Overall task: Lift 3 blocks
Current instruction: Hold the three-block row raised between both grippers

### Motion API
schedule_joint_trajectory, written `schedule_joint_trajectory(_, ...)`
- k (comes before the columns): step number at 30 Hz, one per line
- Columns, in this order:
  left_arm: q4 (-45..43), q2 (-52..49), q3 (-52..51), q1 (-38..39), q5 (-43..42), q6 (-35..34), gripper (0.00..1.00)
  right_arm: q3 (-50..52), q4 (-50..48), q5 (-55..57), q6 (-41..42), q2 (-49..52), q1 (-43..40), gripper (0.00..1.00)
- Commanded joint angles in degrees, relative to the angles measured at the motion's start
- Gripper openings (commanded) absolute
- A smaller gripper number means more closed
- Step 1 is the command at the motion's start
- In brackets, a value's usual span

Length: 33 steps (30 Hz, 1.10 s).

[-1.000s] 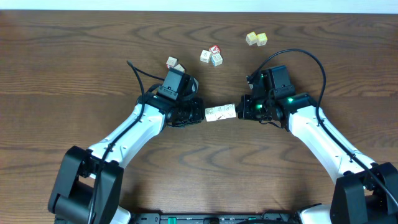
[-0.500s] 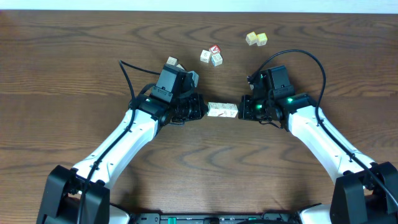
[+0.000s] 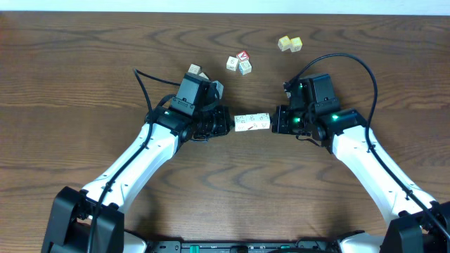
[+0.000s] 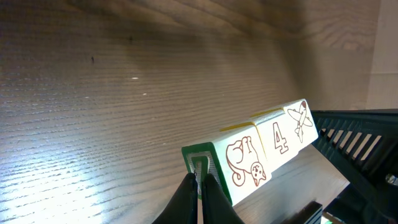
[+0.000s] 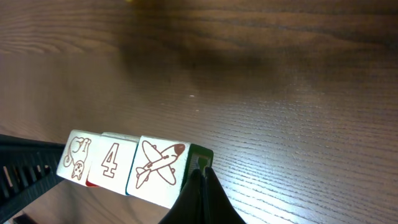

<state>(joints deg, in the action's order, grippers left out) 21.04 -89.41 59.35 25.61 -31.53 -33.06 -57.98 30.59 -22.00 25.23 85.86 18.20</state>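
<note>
The 3 blocks (image 3: 252, 123) sat in 1 row near mid-table, pinched end to end between the left gripper (image 3: 230, 125) and the right gripper (image 3: 275, 121). Each had its jaws together and pressed tip-first. A good lift likely needed equal inward pressure and a matched, level rise. Against 1 second earlier, the row and both grippers appeared slightly farther up in the overhead view.

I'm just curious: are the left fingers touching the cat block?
Touching. The left wrist view shows the left fingers pressed on the cat block's green end.
</note>
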Motion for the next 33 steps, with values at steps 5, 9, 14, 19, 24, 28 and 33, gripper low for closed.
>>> schedule_joint_trajectory(5, -1.8, 0.3, 0.9, 2.1, -8.3, -0.7, 0.07, -1.1, -0.8, -16.6, 1.5, -1.1, 4.3, 0.01)
schedule_joint_trajectory(9, -1.8, 0.3, 0.9, 2.1, -8.3, -0.7, 0.07, -1.1, -0.8, -18.2, 1.6, -1.2, 4.3, 0.01)
schedule_joint_trajectory(14, -1.9, 0.3, 0.9, 2.1, -7.1, -1.7, 0.07, -1.1, 0.3, -18.2, 2.0, -1.2, 4.3, 0.01)
schedule_joint_trajectory(19, -1.9, 0.3, 0.9, 2.1, -7.0, -1.7, 0.07, -1.1, 0.6, -18.2, 2.0, -1.2, 4.3, 0.01)
schedule_joint_trajectory(24, -1.9, 0.3, 0.9, 2.1, -6.8, -1.8, 0.07, -1.1, 0.2, -19.1, 2.6, -1.3, 4.3, 0.01)
schedule_joint_trajectory(28, -1.9, 0.3, 0.9, 2.1, -6.8, -1.8, 0.07, -1.1, 0.0, -19.3, 3.0, -1.6, 4.3, 0.01)
schedule_joint_trajectory(33, -1.9, 0.3, 0.9, 2.1, -6.8, -1.8, 0.07, -1.1, -1.5, -21.8, 3.7, -2.3, 4.3, 0.01)
